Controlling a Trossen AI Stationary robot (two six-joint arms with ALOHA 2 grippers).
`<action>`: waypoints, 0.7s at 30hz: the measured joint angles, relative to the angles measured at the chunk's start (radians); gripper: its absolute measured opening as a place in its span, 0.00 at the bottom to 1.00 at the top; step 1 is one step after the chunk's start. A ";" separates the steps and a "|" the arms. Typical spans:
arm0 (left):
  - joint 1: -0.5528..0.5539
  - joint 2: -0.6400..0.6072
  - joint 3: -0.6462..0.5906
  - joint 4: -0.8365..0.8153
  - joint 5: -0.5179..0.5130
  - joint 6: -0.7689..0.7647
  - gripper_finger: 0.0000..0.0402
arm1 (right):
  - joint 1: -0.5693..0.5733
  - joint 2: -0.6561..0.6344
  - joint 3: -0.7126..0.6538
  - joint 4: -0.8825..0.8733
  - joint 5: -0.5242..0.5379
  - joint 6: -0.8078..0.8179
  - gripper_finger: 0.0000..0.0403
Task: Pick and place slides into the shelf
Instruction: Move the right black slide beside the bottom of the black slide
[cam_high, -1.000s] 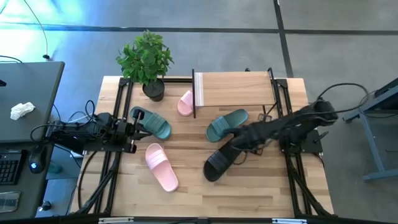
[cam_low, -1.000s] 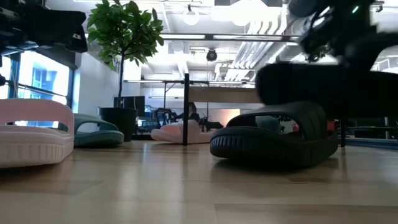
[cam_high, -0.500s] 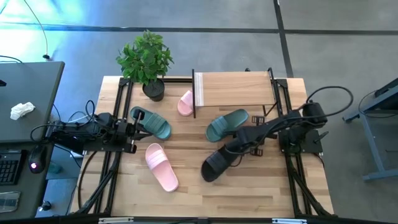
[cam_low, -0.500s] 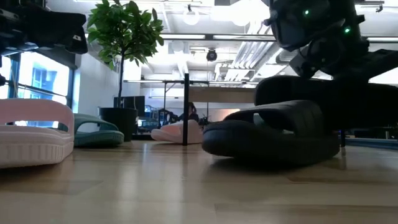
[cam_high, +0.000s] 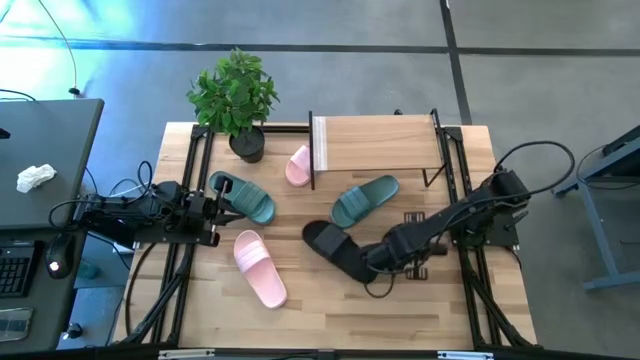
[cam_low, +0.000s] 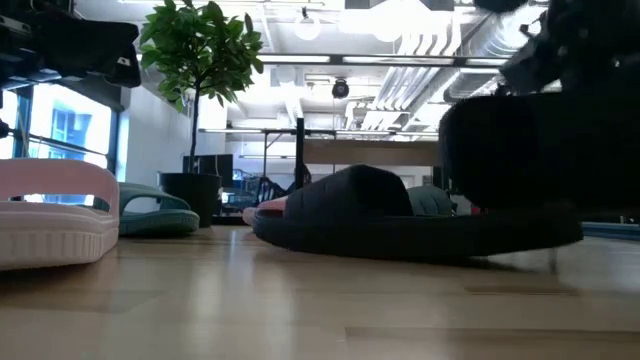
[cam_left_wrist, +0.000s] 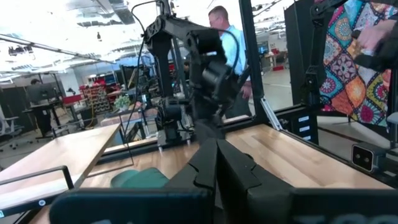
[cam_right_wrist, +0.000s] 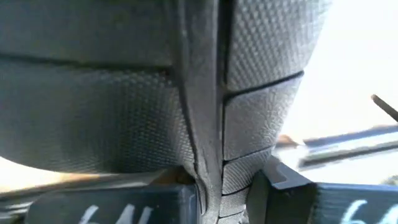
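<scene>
The pale pink slide (cam_high: 260, 267) nearest the front edge of the tabletop (cam_high: 300, 312) lies flat and untouched, so it remains to be moved. Just behind it, toward the middle, one black slide (cam_high: 335, 250) lies low on the tabletop with the right gripper (cam_high: 383, 257) at its heel end; the right wrist view shows textured black sole material pinched in the narrow gap between the fingers, so the fingers are judged to be nearly closed and clamped on this slide's edge. In the low view the sole appears to rest on the wood, though whether its gripped end is raised off the surface cannot be confirmed. At the left edge, the left gripper (cam_high: 208, 207) waits with its fingers fully closed and holding nothing, close beside one teal green slide (cam_high: 243, 198). A second teal green slide (cam_high: 363, 199) lies just in front of the shelf (cam_high: 380, 142). A second pale pink slide (cam_high: 298, 166) lies against the shelf's left end, beside the potted plant (cam_high: 236, 98). The shelf board itself carries no slides. Six slides are visible, with a second black one up at the right gripper, all off the board; placement is judged not yet begun, with a black slide the item in hand.
</scene>
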 joint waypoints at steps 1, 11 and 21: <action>0.000 0.000 0.000 0.000 0.000 0.000 0.00 | 0.009 0.000 0.018 0.025 -0.021 0.016 0.11; 0.000 0.000 0.000 0.006 0.000 -0.003 0.00 | 0.062 0.000 0.230 0.155 -0.187 0.238 0.11; 0.000 0.000 0.000 0.012 0.000 -0.010 0.00 | 0.007 0.044 0.288 0.698 -0.353 0.296 0.11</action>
